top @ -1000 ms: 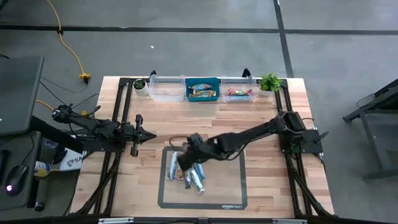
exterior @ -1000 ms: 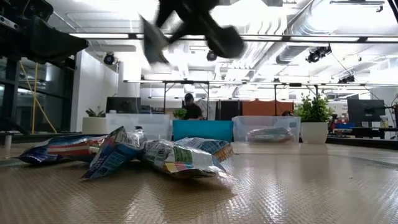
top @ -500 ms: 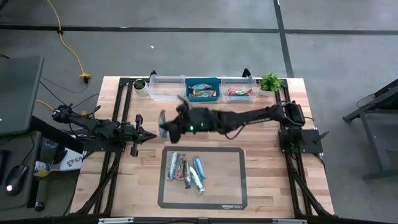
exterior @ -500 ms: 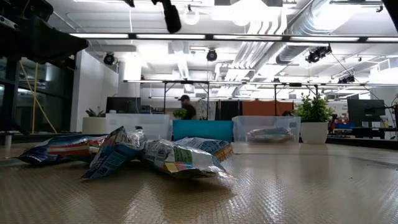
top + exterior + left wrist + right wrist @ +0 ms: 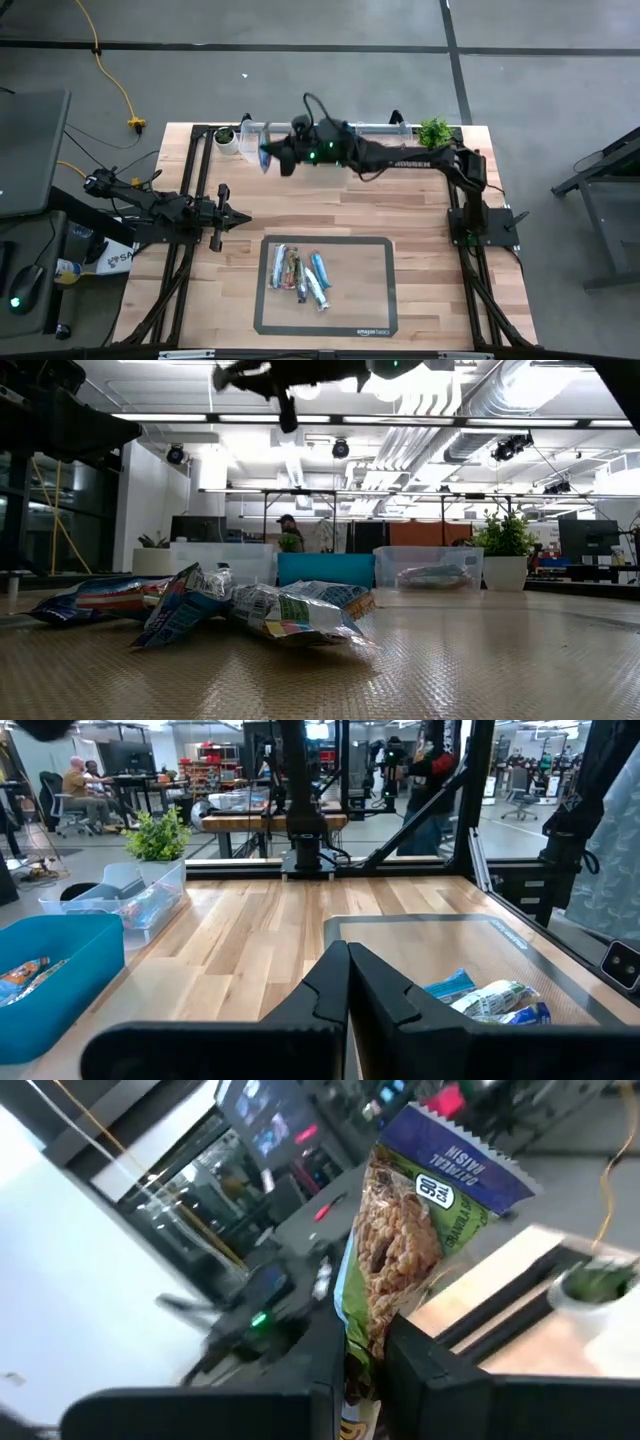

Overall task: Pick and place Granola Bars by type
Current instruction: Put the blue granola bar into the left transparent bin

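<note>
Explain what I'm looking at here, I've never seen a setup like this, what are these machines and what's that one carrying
Two robot arms work at a wooden table. One picture looks straight down, one looks level across the tabletop, and two come from cameras on the arms' wrists. The right end effector is reaching over the clear bin at the back, shut on a granola bar with an oatmeal raisin wrapper. The left end effector waits at the left side, fingers shut. More bars lie on a dark mat. A blue bin and another clear bin already hold bars.

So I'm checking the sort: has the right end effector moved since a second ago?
Yes. The right end effector, shut on a green-and-blue wrapped granola bar, went from the grey mat to the clear left bin.
</note>
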Robot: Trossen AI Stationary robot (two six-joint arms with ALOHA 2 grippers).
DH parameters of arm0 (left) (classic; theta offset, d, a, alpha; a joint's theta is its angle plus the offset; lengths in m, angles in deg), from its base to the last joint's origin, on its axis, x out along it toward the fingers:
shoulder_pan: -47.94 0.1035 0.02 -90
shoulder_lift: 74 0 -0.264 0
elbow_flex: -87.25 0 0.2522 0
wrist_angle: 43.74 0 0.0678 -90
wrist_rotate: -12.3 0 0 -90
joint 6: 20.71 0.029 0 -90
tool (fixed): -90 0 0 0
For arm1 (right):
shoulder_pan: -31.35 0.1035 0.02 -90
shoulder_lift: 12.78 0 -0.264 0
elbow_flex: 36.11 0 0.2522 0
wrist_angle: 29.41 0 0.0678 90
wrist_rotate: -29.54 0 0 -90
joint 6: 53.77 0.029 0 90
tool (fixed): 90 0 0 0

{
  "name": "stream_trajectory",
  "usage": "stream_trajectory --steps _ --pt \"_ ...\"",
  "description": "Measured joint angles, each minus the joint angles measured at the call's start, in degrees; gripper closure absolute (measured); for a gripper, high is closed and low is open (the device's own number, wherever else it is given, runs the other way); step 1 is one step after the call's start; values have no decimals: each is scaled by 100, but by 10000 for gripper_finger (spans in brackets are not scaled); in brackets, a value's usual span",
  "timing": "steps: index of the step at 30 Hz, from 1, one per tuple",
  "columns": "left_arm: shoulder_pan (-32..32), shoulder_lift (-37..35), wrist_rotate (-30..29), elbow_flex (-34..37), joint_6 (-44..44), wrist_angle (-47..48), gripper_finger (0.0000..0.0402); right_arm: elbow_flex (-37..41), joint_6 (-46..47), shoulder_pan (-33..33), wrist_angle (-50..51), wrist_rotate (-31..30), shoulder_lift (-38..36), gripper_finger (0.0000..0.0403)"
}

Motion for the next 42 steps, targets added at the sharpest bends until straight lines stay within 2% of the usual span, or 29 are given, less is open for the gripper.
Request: stream_trajectory --steps 6,10,19,28,31,34,42 --pt "0 0 0 -1 0 0 400 0 -572 -622 -427 383 0 371" --pt "0 0 0 1 0 0 400 0 -901 -956 -725 864 0 371" --pt "0 0 0 -1 0 0 400 0 -2487 -1302 -1462 1805 0 371" --pt "1 0 0 -2 0 0 400 -56 -2635 -1581 -1387 2165 2 370" --pt "2 -2 0 -1 0 0 400 -502 -2995 -1602 -746 2205 76 370" --pt "2 0 0 -2 0 0 400 -1312 -3500 -1593 195 2224 330 370" --pt "1 -2 0 -2 0 2 400 -3670 -3831 -1667 1830 2232 1626 370"
